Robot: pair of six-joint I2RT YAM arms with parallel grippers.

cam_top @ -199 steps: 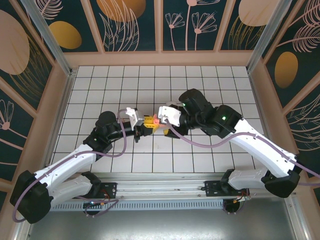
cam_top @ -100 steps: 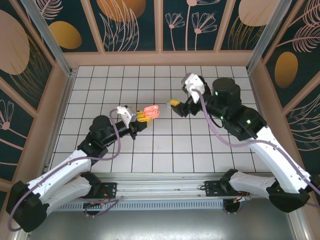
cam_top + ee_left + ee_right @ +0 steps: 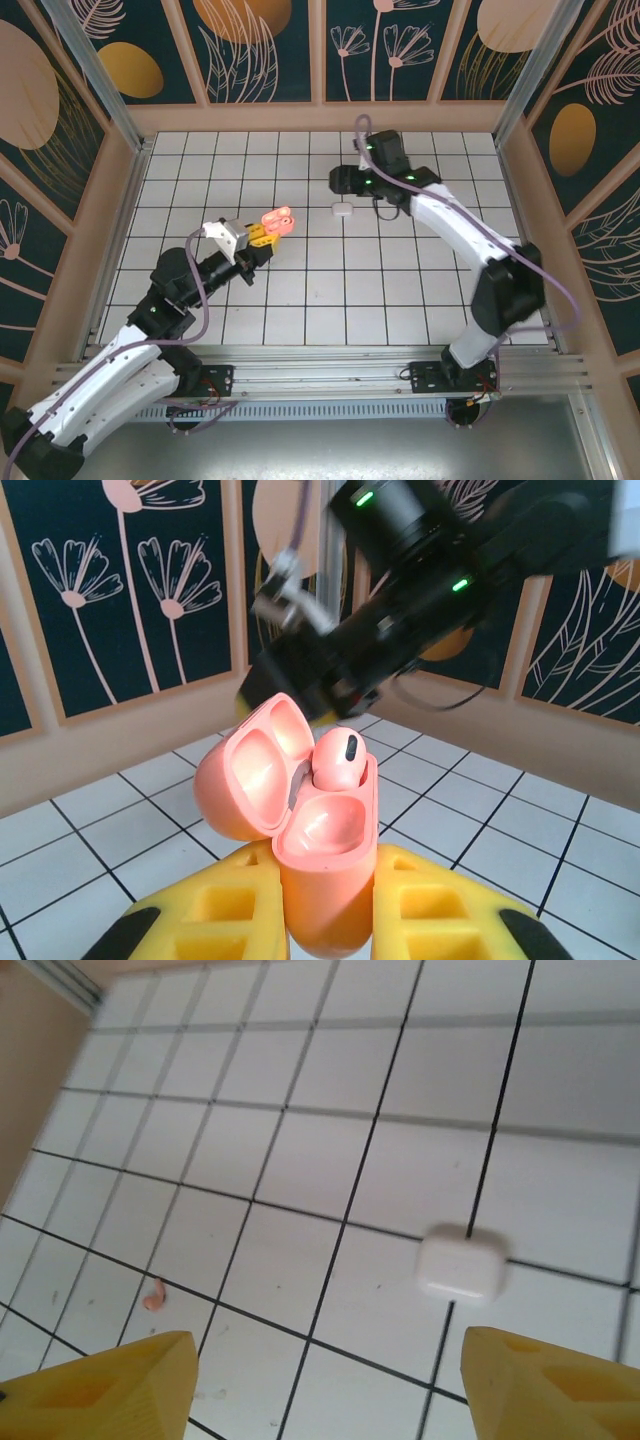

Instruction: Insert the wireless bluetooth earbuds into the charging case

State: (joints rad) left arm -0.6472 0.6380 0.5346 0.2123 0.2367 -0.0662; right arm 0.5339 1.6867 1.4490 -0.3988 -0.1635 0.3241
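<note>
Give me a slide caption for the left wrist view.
Left gripper holds the open pink charging case upright with one pink earbud seated inside; right arm blurred behind.

**White-tiled table – surface contents**

Table (image 3: 400, 290): white square tiles, dark grout lines, wood-coloured border.
- One white charging case (image 3: 342, 208), closed, lying flat across a grout line.
- One salmon-pink earbud (image 3: 153, 1297), loose on a tile – well apart from the case.
</note>
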